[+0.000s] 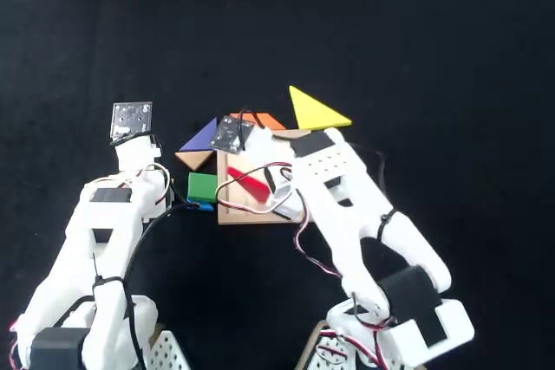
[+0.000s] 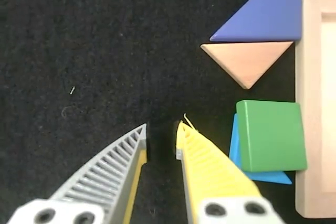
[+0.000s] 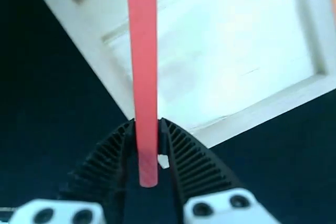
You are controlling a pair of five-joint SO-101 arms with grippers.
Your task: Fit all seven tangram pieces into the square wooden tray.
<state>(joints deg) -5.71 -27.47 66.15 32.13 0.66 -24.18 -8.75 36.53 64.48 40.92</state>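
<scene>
The right hand (image 3: 147, 124) pinches the red piece (image 3: 142, 51) edge-on over the wooden tray (image 3: 77, 24); it likely needs tipping flat.

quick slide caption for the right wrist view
Right gripper shut on the red tangram piece, held edge-on over the square wooden tray.

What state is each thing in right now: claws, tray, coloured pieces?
right gripper, shut on red piece
red piece, held on edge over wooden tray
left gripper, open, empty
wooden tray, visible floor bare
green square, outside tray, lying on light blue piece
light blue piece, under green square
dark blue triangle, flat outside tray
tan triangle, flat outside tray
yellow triangle, flat outside tray
orange piece, flat outside tray
</scene>
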